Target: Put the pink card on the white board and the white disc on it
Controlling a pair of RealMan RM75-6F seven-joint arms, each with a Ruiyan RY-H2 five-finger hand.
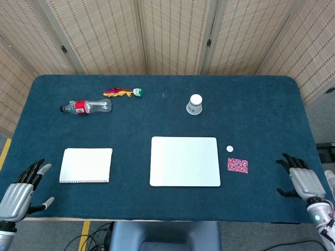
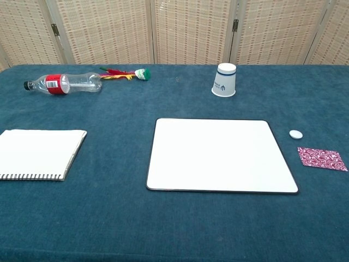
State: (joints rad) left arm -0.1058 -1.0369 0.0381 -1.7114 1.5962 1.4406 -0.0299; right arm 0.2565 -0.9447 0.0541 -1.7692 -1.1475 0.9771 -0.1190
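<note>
On blue table (image 1: 261, 120), white board (image 1: 185, 161)

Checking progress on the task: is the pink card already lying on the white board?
No, the pink card lies on the blue table cloth to the right of the white board, apart from it.

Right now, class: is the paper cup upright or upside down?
Upside down: the paper cup stands on its wide rim, narrow base up.

Even, bright, diffuse lighting from overhead in both views; shadows are faint and short, close under the paper cup (image 2: 224, 79) and plastic bottle (image 2: 64, 84). The white board (image 2: 218, 155) shows no glare. Focus is sharp throughout; the head view curves slightly towards its edges.
</note>
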